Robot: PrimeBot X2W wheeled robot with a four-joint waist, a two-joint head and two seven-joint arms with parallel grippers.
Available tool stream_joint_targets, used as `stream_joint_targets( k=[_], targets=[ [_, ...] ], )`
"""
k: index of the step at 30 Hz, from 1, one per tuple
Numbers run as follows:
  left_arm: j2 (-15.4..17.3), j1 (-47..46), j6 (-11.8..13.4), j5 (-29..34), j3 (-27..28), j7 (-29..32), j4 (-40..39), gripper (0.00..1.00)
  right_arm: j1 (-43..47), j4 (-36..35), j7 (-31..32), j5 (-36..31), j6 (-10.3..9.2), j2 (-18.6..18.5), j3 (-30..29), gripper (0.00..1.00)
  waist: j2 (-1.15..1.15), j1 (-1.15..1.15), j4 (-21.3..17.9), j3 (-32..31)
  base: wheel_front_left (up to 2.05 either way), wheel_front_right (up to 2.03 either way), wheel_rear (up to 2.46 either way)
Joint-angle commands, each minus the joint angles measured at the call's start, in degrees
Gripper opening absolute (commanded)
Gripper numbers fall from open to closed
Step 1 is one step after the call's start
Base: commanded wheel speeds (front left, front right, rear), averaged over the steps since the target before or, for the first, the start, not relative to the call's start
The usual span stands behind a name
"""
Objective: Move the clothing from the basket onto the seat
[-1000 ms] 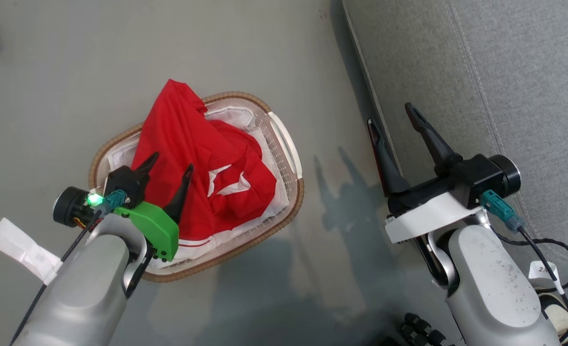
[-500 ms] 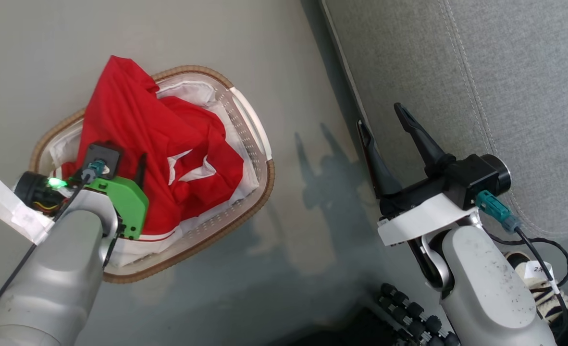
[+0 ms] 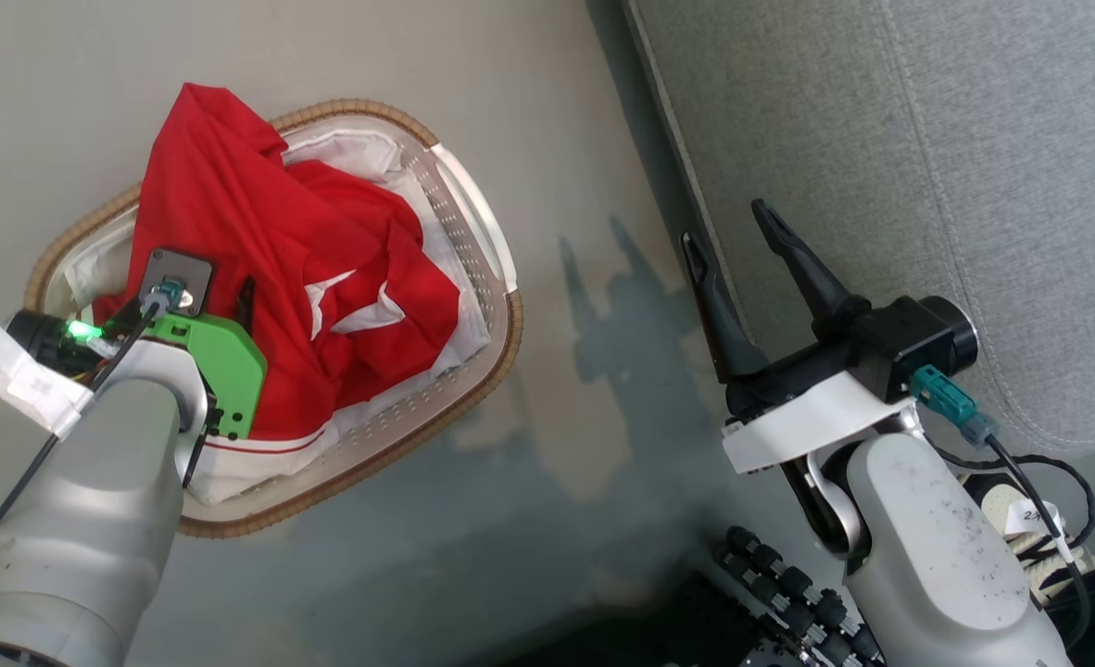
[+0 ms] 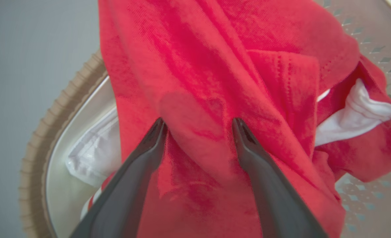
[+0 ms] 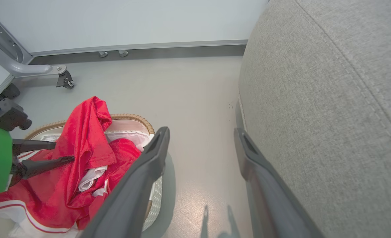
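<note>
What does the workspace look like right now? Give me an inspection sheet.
Surface: smooth grey floor, basket standing on it.
Job's things: red clothing heaped in basket; seat to its right, no garment seen on it.
Clutter: white liner under the clothing.
Hands: left hand open, fingers astride a red fold; right hand open, empty, by the seat's edge.
Cables: black cable looped off the right wrist.
Surroundings: wheeled metal frame by the wall.

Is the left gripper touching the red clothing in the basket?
Touching. In the left wrist view, the left gripper stands open, its fingertips pressed into the clothing, with a red fold bulging between them.
</note>
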Motion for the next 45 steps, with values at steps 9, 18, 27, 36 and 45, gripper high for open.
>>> stream_joint_targets(
  k=[9,18,27,36,45],
  targets=[
    [-0.1,-2.1,-2.7,0.0,-1.5,1.9,1.3,1.00,-1.6,-1.5,-0.1,-0.2,-0.02,-0.2,1.4,1.00,0.00,-0.01,0.4,3.8,0.00,0.00,0.00],
    [-0.3,-0.8,-4.3,-1.6,-3.0,3.6,1.9,1.00,-2.6,-1.6,-0.1,-0.3,-0.02,-0.2,1.3,1.00,0.00,-0.01,0.6,5.1,0.00,0.00,0.00],
    [0.1,1.8,-4.5,-6.9,-6.2,4.2,-3.6,0.00,-2.1,-0.3,-0.1,-0.9,-0.02,-0.2,0.6,1.00,0.00,-0.01,1.5,2.4,0.00,0.00,0.00],
    [-0.9,5.5,-4.4,-10.5,-9.1,-1.6,-6.8,0.00,-0.3,2.0,-0.1,-1.4,-0.02,-0.2,0.1,1.00,0.00,-0.01,3.8,-5.9,0.00,0.00,0.00],
    [-1.9,9.1,-4.4,-12.3,-7.9,-3.4,-14.3,0.00,3.0,5.2,-0.1,-2.1,-0.03,-0.2,-1.3,1.00,0.00,-0.01,7.8,-16.8,0.00,0.00,0.00]
  ],
)
